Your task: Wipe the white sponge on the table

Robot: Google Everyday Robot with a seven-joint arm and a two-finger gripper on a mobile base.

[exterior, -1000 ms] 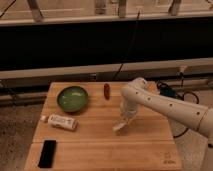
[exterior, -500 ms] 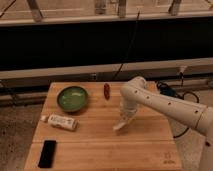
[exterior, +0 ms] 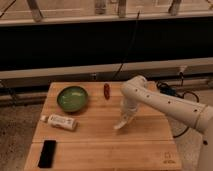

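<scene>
No text can be read — the logo mark (exterior: pixel 168 158) at the table's (exterior: pixel 100 142) near right corner is illegible; the tube's (exterior: pixel 60 121) label too.

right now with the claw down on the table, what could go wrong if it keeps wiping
1. The shut claw presses the sponge onto the table; a hard drag might pull the thin pad out of its grip.
2. A long stroke leftward could knock the tube or bowl.
3. The red item lies near the arm and might get swept away.
</scene>
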